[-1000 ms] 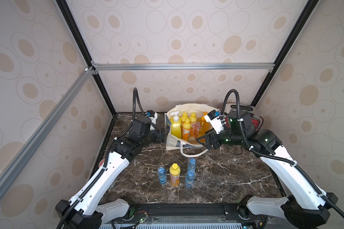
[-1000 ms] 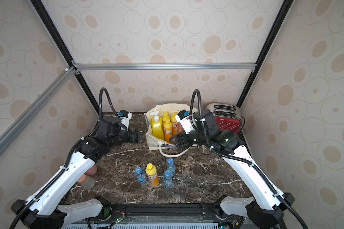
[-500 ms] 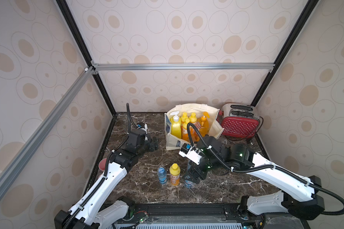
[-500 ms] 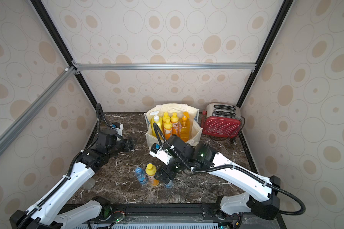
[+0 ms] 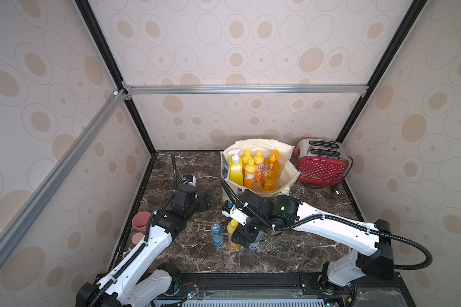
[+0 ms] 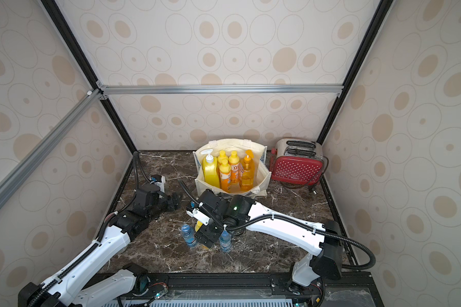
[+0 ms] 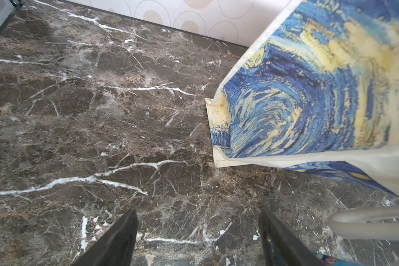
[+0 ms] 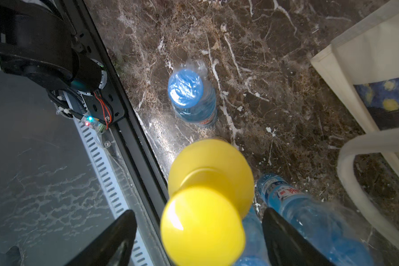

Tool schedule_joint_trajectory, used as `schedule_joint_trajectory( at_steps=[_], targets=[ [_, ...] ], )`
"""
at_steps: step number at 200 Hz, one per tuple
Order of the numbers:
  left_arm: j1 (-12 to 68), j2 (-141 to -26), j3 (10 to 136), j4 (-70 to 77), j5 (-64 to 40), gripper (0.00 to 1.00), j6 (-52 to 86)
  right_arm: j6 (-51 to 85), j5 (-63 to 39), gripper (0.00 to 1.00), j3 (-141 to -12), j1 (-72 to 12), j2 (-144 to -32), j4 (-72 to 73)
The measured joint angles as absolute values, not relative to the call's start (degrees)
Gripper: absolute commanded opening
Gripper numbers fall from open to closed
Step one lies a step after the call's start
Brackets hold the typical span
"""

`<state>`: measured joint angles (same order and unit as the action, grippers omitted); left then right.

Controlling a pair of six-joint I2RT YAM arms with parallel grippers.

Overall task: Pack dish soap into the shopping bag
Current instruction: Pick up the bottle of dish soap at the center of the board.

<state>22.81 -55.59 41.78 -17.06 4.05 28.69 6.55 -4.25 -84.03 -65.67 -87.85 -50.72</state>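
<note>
The bag (image 5: 288, 172) stands open at the back of the table (image 5: 290, 255), holding upright bottles: a yellow pump bottle (image 5: 235, 170), three small orange ones (image 5: 250, 174) and an amber one (image 5: 272, 172). Just right of the bag sits a toaster (image 5: 321, 168). In front of the bag, well apart from it, one more soap bottle (image 5: 232, 228) stands between a water bottle (image 5: 217, 235) and a second water bottle (image 5: 253, 246) — the right gripper (image 5: 242, 239) hangs over it, hiding part of it. The left gripper (image 5: 205, 202) hovers left of the bag's front corner — a pink cup (image 5: 140, 222) lies farther left.
</note>
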Motion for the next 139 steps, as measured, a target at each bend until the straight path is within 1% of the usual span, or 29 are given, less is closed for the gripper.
schedule_joint_trajectory(
  at_steps=[37, 48, 82, 100, 139],
  targets=[
    [22.8, -55.6, 41.5, -16.3, 4.1, 0.82, 28.6, 6.0, -3.4, 0.82, -84.6, -65.7, -91.5, -48.4],
    [22.8, -55.6, 41.5, -16.1, 4.1, 0.82, 28.6, 6.0, -2.9, 0.79, -84.7, -65.7, -92.4, -48.3],
    [22.8, -55.6, 41.5, -15.8, 4.1, 0.82, 28.6, 5.6, -2.1, 0.63, -84.9, -65.7, -93.3, -48.0],
    [22.8, -55.6, 41.5, -15.8, 4.0, 0.82, 28.6, 5.2, -1.6, 0.57, -85.3, -65.7, -93.3, -48.0],
    [22.8, -55.6, 41.5, -15.7, 3.6, 0.82, 28.5, 5.0, -0.3, 0.49, -85.8, -65.7, -93.1, -49.6]
  ],
)
